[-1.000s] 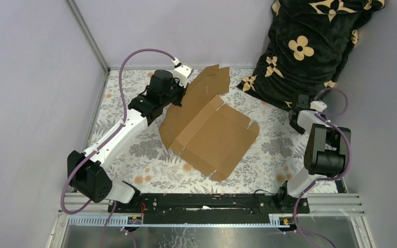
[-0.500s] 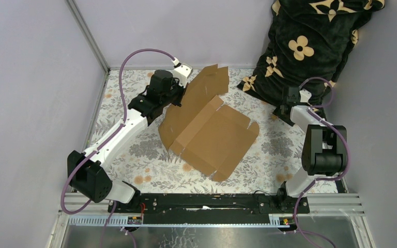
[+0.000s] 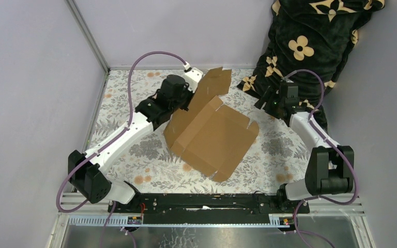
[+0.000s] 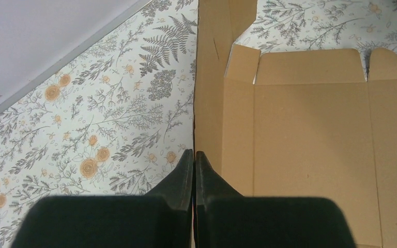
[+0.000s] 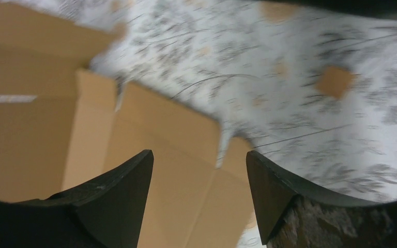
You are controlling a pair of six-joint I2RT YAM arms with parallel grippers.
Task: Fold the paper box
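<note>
Paper box (image 3: 214,137): die-cut brown corrugated sheet, lying mid-counter (image 3: 134,150) on the floral cover. The base panel (image 4: 310,139) is flat and the long flap (image 3: 207,90) on the left arm's side is tilted up off the surface. Black flower-print blanket (image 3: 310,46) is heaped at the far right corner, apart from the box.

Left gripper (image 4: 194,155): fingers pressed together, pinching the thin edge of the raised flap, which runs straight up from the fingertips in the wrist view.

Right gripper (image 5: 199,155): fingers well apart with nothing between them, hovering just beyond the box's far right corner near the notched tabs. That view is blurred.

Handling judgement:
- Light, so an unpinned sheet will likely slide on the cloth when pushed.
- Stiff across the panels, bending readily only along the scored creases.
- Edges and small tabs crush or tear if pinched hard.
- Best holds are a panel's free edge near mid-length, clear of slits. Press the base down while the opposite wall is raised.
</note>
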